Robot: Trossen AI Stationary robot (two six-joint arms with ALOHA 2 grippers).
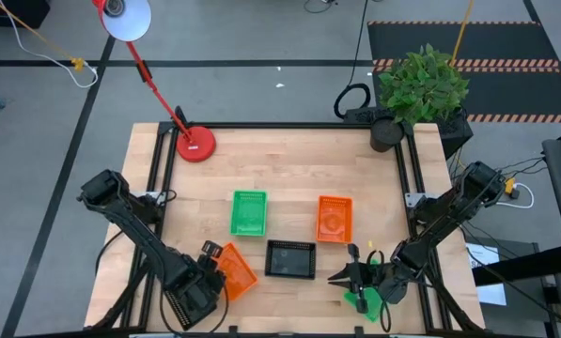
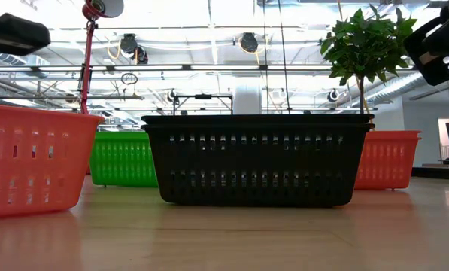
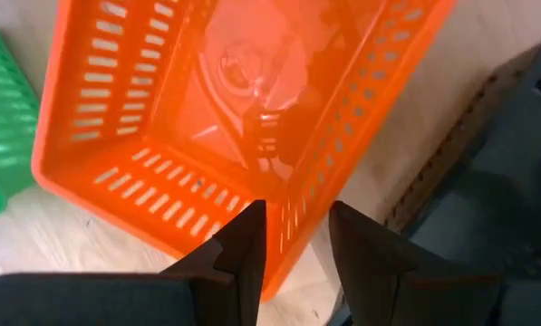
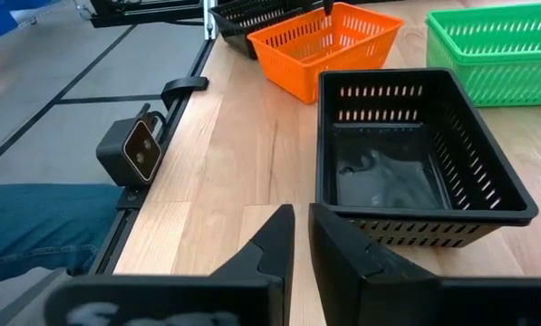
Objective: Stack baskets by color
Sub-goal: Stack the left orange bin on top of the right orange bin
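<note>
Six baskets show on the table. A green basket (image 1: 249, 212) and an orange basket (image 1: 335, 218) rest on their bottoms at mid-table. A black basket (image 1: 290, 259) stands nearer the front edge (image 2: 258, 158). A second orange basket (image 1: 237, 272) sits slantwise at the front left, and my left gripper (image 1: 212, 255) is part open at its edge, pointing down. My right gripper (image 1: 353, 277) hovers right of the black basket (image 4: 415, 154), shut and holding nothing (image 4: 301, 237). My left gripper is about to grasp the slanted orange basket by its long wall next to a corner (image 3: 293, 237). One finger (image 3: 247, 244) is inside the basket and the other (image 3: 365, 249) is outside, coming from above. The basket (image 2: 28, 162) stays upright; whether its bottom is on the table I cannot tell.
A red lamp base (image 1: 195, 144) stands at the far left and a potted plant (image 1: 416, 89) at the far right corner. A green (image 1: 365, 300) basket lies under my right arm. Bare wood lies between the lamp and the plant.
</note>
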